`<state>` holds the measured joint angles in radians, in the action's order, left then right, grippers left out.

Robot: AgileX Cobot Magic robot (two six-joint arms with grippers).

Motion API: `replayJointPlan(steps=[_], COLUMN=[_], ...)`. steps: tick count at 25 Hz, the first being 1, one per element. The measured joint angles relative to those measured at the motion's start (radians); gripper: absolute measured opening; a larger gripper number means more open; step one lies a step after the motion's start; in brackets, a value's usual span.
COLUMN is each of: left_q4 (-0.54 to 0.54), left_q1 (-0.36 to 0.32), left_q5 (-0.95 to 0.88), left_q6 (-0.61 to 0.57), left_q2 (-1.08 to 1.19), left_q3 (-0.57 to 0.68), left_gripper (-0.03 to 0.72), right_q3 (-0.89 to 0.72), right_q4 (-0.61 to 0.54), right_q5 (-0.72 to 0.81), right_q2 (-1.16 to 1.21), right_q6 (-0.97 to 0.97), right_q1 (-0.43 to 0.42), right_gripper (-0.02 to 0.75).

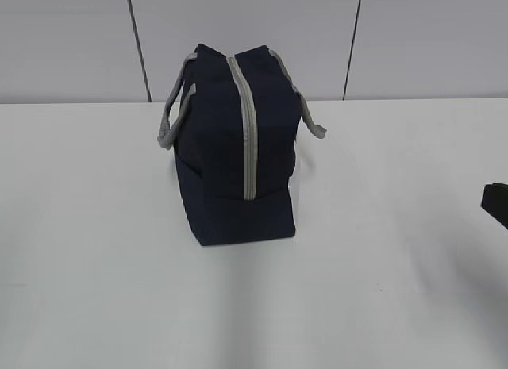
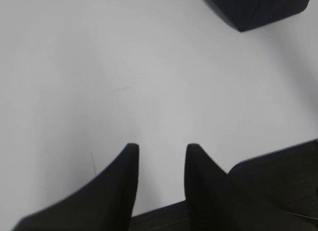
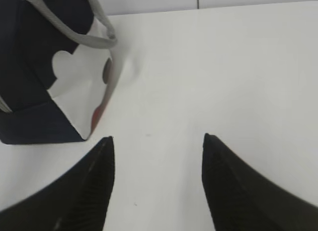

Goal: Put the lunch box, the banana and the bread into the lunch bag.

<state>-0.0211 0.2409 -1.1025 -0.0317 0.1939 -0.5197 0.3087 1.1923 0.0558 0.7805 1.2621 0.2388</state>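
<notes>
While the navy-blue fabric lunch bag (image 1: 238, 151) with grey handles stands zipped at the middle of the white table (image 1: 397, 266), the left gripper (image 2: 161, 154) and right gripper (image 3: 158, 144) hover empty, jaws apart.

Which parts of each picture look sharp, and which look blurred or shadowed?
Exterior view: the lunch bag is fairly sharp and throws a soft shadow onto the white table. Left wrist view: the left gripper fingers are dark, soft-edged shapes. Right wrist view: the right gripper fingers are blurred too; the bag's patterned side is clearer.
</notes>
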Motion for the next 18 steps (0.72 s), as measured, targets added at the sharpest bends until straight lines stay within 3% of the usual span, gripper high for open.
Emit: replayJointPlan(steps=[5,10,13,18], left_q4=[0.0,0.0,0.0,0.0], left_q1=[0.0,0.0,0.001,0.001], left_q5=[0.0,0.0,0.0,0.001], left_q6=[0.0,0.0,0.0,0.0], left_q2=[0.0,0.0,0.0,0.0], left_q3=[0.0,0.0,0.0,0.0], left_gripper=[0.237,0.235,0.235,0.235], right_q3=[0.067,0.245,0.338,0.4], right_q4=[-0.646,-1.135,-1.268,-1.265], right_q5=[0.236,0.545,0.712,0.982], right_q2=[0.0,-0.01,-0.063,-0.195], right_q6=[-0.653,-1.262,-1.406,-1.422], right_q1=[0.009,0.013,0.014,0.014], right_gripper=[0.417,0.417,0.417,0.417])
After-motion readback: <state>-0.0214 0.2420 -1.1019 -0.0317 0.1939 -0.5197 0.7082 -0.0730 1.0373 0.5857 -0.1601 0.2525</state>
